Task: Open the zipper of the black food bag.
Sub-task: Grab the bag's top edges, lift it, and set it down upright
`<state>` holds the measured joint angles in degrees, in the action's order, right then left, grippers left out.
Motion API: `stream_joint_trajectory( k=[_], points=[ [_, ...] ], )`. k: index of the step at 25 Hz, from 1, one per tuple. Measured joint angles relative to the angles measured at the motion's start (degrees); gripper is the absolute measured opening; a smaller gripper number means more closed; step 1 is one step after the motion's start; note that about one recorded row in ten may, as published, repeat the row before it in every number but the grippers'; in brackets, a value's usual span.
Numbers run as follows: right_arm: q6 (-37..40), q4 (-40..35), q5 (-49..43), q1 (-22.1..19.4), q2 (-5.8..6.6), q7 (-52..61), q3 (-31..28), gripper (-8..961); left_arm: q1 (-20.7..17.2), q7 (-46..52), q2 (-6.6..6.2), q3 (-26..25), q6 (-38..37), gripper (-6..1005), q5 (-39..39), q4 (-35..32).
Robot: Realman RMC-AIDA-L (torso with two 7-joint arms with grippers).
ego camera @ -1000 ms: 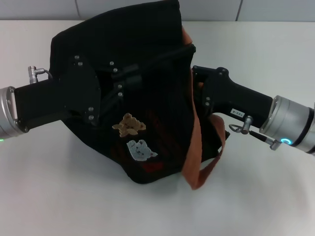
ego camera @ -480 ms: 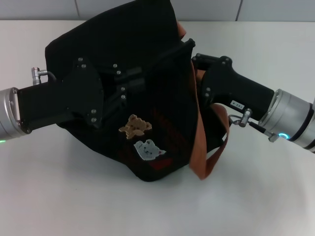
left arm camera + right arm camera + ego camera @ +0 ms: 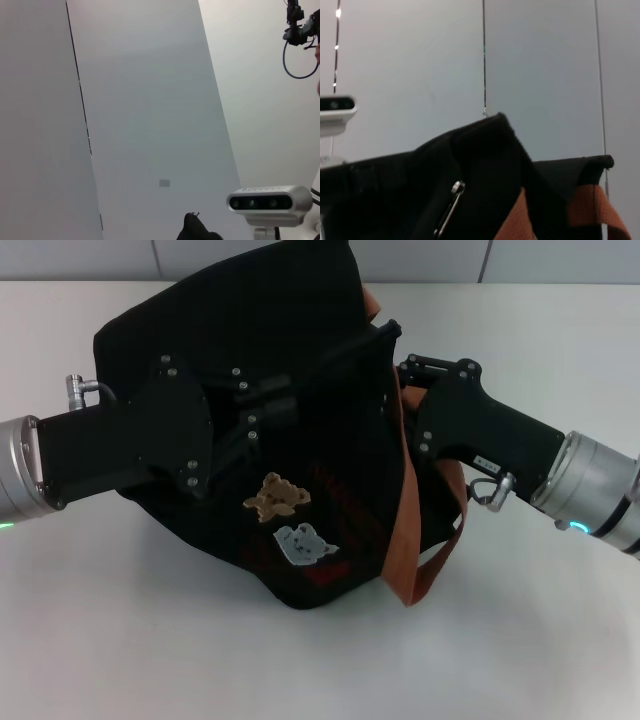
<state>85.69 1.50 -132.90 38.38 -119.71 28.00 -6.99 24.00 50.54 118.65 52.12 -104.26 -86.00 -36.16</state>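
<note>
Right gripper (image 3: pixel 405 390) nudged rightward, jaws hidden by bag (image 3: pixel 300 470)

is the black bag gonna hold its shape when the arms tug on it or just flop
Probably flop: the black food bag is soft fabric, already slumped and creased between the left gripper and right gripper. Its orange strap hangs limp. It likely slides on the smooth white table.

We saw a white table (image 3: pixel 150 640) under even light, and behind it a pale grey panelled wall (image 3: pixel 540 75) divided by thin dark vertical seams (image 3: pixel 483 55).
</note>
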Motion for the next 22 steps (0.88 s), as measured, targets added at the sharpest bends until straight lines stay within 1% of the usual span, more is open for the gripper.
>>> stream_joint_trajectory(
  k=[5, 6, 7, 11, 16, 22],
  points=[
    [-0.2, 1.4, 0.0, -1.8, 0.01, -9.1, -0.1, 233, 0.2, 0.0, 0.0, 0.0, 0.0, 92, 0.0, 0.5],
    [-0.5, 2.5, 0.1, -2.5, 0.01, -13.9, -0.3, 233, 0.3, 0.0, -0.01, 0.0, 0.0, 92, 0.0, 0.5],
    [-0.5, 2.5, 0.1, -2.5, 0.01, -13.9, -0.3, 233, 0.3, 0.0, -0.01, 0.0, 0.0, 92, 0.0, 0.5],
    [-3.0, 5.6, 0.3, -3.3, 0.01, -22.2, -0.6, 232, 0.6, 0.0, 0.0, 0.0, 0.0, 91, 0.0, 0.8],
    [-4.7, 8.2, 0.3, -3.3, -0.07, -27.5, -2.3, 230, 0.9, 0.0, 0.0, 0.0, 0.0, 91, 0.0, 1.2],
    [-5.2, 9.7, 0.3, -3.3, -0.09, -30.9, -4.0, 229, 0.9, 0.0, 0.0, 0.0, 0.0, 91, 0.0, 1.2]
  ],
)
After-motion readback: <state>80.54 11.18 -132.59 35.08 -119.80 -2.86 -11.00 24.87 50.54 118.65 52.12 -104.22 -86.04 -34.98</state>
